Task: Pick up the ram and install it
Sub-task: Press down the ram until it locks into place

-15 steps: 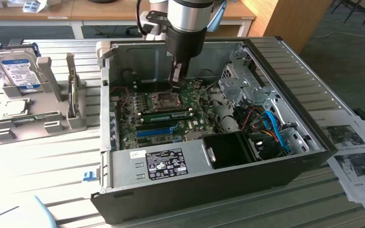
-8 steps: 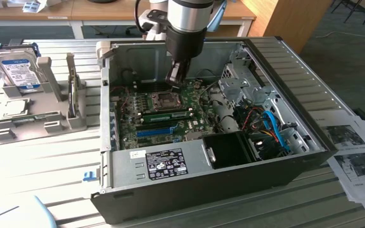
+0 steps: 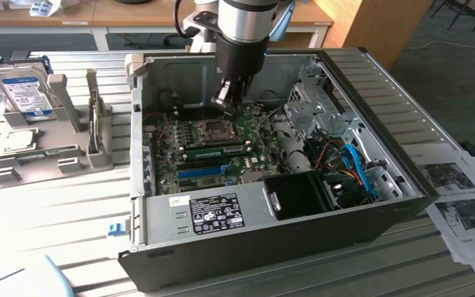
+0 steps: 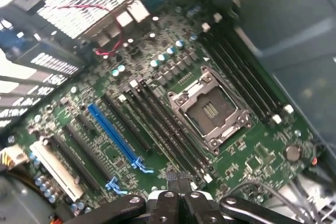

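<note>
My gripper (image 3: pixel 225 110) reaches down into the open computer case (image 3: pixel 386 204), just above the motherboard (image 3: pixel 254 162) beside the CPU socket (image 3: pixel 218 130). Its fingers are shut with nothing between them. The ram (image 3: pixel 214 149), a thin green strip, stands in a slot between the socket and the bright blue slot (image 3: pixel 200 171). In the wrist view my gripper (image 4: pixel 178 182) hovers over one end of the black memory slots (image 4: pixel 157 124), next to the CPU socket (image 4: pixel 208 111) and the blue slot (image 4: pixel 114 135).
A grey holder (image 3: pixel 72 162) on the exterior view's left carries an upright silver hard drive (image 3: pixel 23 90), a flat chip (image 3: pixel 19 139) and a narrow dark strip (image 3: pixel 44 154). Cables (image 3: pixel 353 164) and a drive cage (image 3: pixel 316 99) crowd the case's right side. Printed sheets (image 3: pixel 460 204) lie on the table.
</note>
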Controlling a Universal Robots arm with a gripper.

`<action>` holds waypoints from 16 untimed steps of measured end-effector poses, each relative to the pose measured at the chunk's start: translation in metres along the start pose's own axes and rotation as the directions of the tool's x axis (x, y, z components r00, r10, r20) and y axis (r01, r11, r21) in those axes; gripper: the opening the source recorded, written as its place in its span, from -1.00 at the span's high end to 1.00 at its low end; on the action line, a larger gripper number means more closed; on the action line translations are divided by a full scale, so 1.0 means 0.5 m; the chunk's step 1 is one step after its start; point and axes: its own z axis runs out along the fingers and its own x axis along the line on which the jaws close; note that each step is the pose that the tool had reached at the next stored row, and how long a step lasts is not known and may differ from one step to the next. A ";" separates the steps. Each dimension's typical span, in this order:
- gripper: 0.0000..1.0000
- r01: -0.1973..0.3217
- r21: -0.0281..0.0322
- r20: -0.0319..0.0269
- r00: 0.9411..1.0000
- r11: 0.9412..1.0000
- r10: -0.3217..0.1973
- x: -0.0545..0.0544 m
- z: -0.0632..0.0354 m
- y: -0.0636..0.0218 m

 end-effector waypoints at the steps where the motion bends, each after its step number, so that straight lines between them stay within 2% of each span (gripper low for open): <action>1: 0.81 -0.018 0.001 0.000 1.000 1.000 0.018 0.000 0.000 0.000; 4: 0.81 -0.072 0.003 0.002 0.997 0.997 0.072 0.000 0.001 0.000; 8: 0.81 -0.145 0.006 0.004 0.989 0.989 0.145 0.000 0.002 0.000; 11: 0.81 -0.198 0.008 0.005 0.980 0.980 0.198 0.000 0.002 0.000; 16: 0.81 -0.286 0.011 0.008 0.958 0.958 0.286 0.000 0.003 0.000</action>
